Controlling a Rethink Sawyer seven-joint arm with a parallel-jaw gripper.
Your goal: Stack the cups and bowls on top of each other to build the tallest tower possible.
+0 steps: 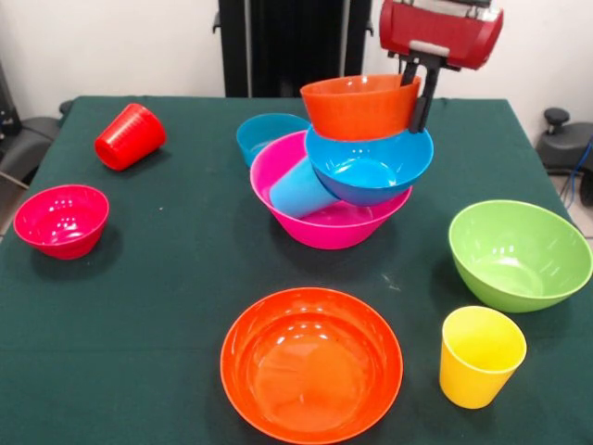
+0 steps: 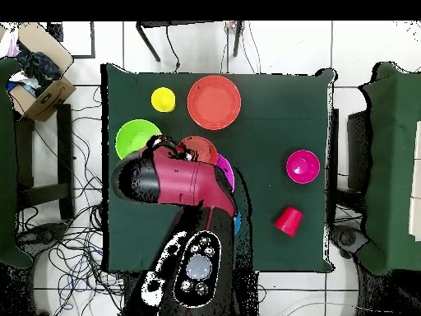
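Observation:
My gripper (image 1: pixel 417 90) is shut on the rim of the small orange bowl (image 1: pixel 357 107) and holds it tilted, just over the large blue bowl (image 1: pixel 371 167). The blue bowl leans in the large pink bowl (image 1: pixel 320 222), which also holds the light blue cup (image 1: pixel 298 190) lying on its side. The small blue bowl (image 1: pixel 267 133) stands right beside the pink bowl. In the overhead view my arm (image 2: pixel 177 181) hides most of this pile; only slivers of the orange bowl (image 2: pixel 197 146) and the pink bowl (image 2: pixel 228 173) show.
The red cup (image 1: pixel 130 136) (image 2: pixel 288 220) lies on its side. The small red bowl (image 1: pixel 62 220) (image 2: pixel 303 166), large orange bowl (image 1: pixel 310 363) (image 2: pixel 214 102), green bowl (image 1: pixel 519 255) (image 2: pixel 136 138) and yellow cup (image 1: pixel 480 357) (image 2: pixel 163 99) stand apart on the green cloth.

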